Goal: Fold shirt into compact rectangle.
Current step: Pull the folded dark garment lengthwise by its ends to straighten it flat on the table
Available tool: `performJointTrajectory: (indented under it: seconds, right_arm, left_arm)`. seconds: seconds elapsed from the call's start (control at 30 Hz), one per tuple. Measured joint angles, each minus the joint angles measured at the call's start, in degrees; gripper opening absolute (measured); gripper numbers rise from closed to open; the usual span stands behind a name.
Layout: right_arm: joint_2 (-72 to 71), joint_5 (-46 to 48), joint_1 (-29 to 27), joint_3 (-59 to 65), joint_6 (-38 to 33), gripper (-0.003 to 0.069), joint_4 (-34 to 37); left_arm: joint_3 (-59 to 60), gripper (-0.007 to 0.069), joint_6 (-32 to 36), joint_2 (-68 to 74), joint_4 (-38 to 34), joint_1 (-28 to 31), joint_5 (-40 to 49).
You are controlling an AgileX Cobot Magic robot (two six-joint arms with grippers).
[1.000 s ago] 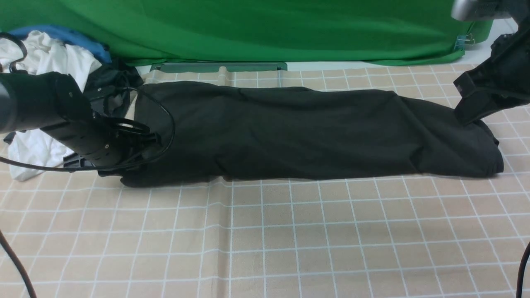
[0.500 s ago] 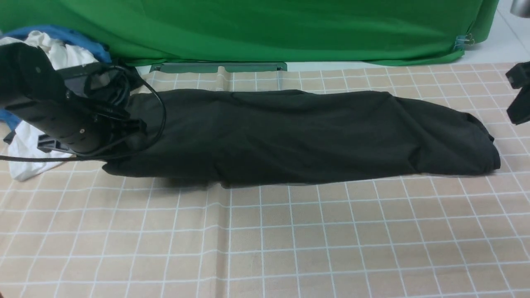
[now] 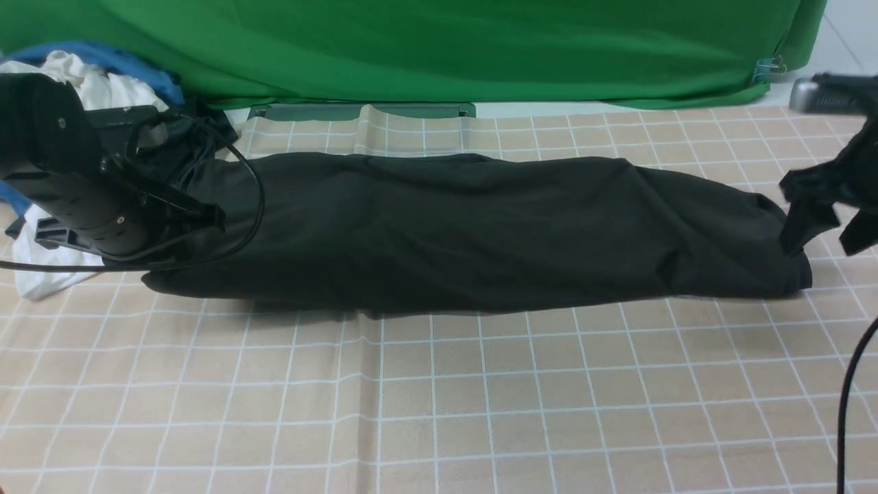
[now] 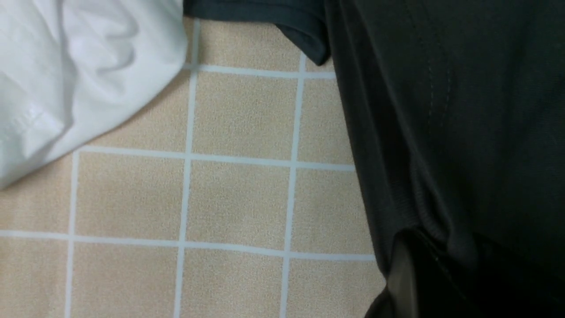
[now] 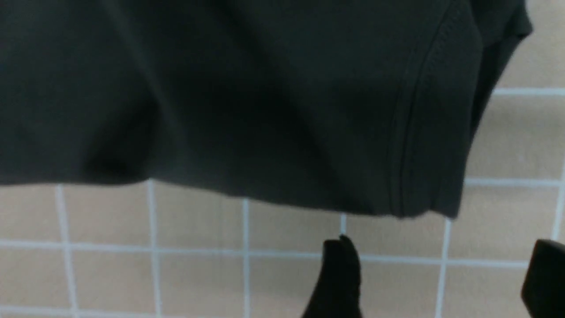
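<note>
Front view: the shirt lies as a long black band across the checked tablecloth, its left end pinched in the closed left gripper beside a white garment, while the right gripper hovers empty, fingers spread wide, just off its right end.
</note>
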Motion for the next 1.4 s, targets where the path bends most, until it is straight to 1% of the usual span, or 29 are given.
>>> performJointTrajectory:
  seconds: [0.13,0.2,0.27,0.3,0.33,0.37,0.4,0.43,0.47,0.57,0.63,0.73,0.87,1.07,1.2,1.3,1.37,1.4]
  right_arm:
    - [4.01,-2.19,0.00,0.00,0.10,0.0568,0.06]
    - [5.82,-3.00,0.00,0.00,0.12,0.0558,0.18]
    - [7.32,-3.32,-0.02,0.00,-0.40,0.0482,0.68]
    - [7.65,-3.40,-0.06,0.00,-0.98,0.0428,0.90]
    - [7.91,-3.40,-0.06,0.00,-1.94,0.0337,1.10]
    - [7.97,-3.40,-0.06,0.00,-2.54,0.0230,1.33]
    - [7.97,-3.27,-0.06,0.00,-3.14,0.0148,1.40]
    - [7.89,-3.04,-0.06,-0.07,-3.46,0.0111,1.46]
    - [7.25,-2.07,-0.19,-0.07,-3.98,0.0087,1.53]
    - [5.27,0.71,-0.67,-0.01,-4.60,0.0087,1.53]
    - [0.97,5.00,-1.25,0.86,-4.84,0.0087,0.98]
    - [-4.60,8.50,-1.65,5.00,-4.68,0.0087,-0.38]
    - [-11.02,9.70,-1.67,13.85,-3.21,0.0087,-1.94]
    - [-19.78,10.00,-1.67,25.93,-2.86,0.0087,-3.27]
    - [-23.80,9.07,-1.67,33.21,-1.76,0.0090,-6.04]
    - [-24.81,7.18,-1.67,36.82,-0.20,0.0123,-7.05]
    - [-24.82,5.84,-1.67,37.85,0.53,0.0167,-7.71]
    - [-24.82,5.11,-1.67,38.46,1.22,0.0211,-7.71]
  left_arm:
    - [0.00,0.0056,0.00,0.00,0.04,0.00,0.00]
    - [0.00,0.0056,0.00,0.00,0.04,0.00,0.00]
    - [0.00,0.0056,0.00,0.00,0.04,0.00,0.00]
    - [0.00,0.0056,0.00,0.00,0.04,0.00,0.00]
    - [0.00,0.0056,0.00,0.00,0.04,0.00,0.00]
    - [0.00,0.0056,0.00,0.00,0.04,0.00,0.00]
    - [0.00,0.0056,0.00,-0.07,0.04,0.00,0.07]
    - [0.00,0.0056,0.00,-0.24,0.04,0.00,0.29]
    - [0.03,0.0056,0.00,-0.74,-0.01,0.00,0.79]
    - [0.07,0.0056,0.00,-2.25,0.17,0.00,2.14]
    - [0.07,0.0056,0.00,-4.90,0.60,0.00,5.75]
    - [1.47,0.0056,-0.96,-7.57,0.99,0.00,9.58]
    - [6.31,0.0056,-1.81,-10.96,1.17,0.00,13.36]
    - [13.94,0.0056,-4.27,-17.57,2.06,0.00,17.93]
    - [17.53,0.0056,-4.48,-21.19,3.30,0.00,21.43]
    - [19.60,0.0056,-4.49,-22.58,3.73,0.00,23.01]
    - [19.97,0.0059,-4.49,-22.68,3.85,0.00,23.40]
    - [19.97,0.0071,-4.49,-22.68,4.08,0.00,23.39]
